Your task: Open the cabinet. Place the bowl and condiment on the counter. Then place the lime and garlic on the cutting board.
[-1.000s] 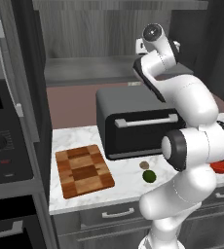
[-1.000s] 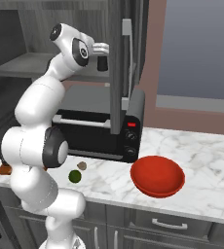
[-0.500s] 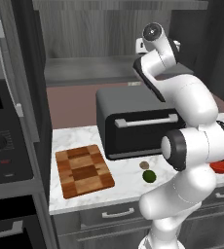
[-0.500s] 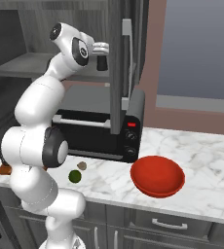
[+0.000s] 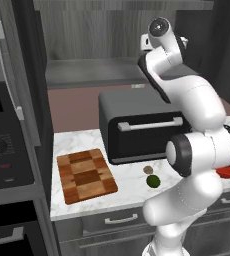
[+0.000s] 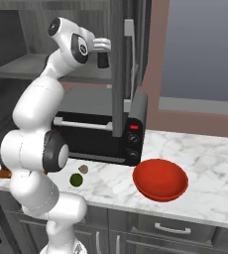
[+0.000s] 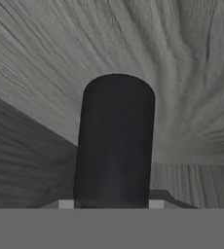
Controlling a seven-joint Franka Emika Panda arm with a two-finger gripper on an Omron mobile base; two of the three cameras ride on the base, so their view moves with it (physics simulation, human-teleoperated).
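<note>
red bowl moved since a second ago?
No. The red bowl sits at the same spot on the counter, right of the toaster oven, as before.

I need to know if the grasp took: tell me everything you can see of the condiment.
The condiment is a near-black, matte bottle with a rounded lower end and no label showing. It is held off the shelf, slightly tilted, inside the cabinet, against its grey wood-grain back wall. The gripper has it between its fingertips, near its top; its lower end hangs below them. In the right base view it sits under the hand.
</note>
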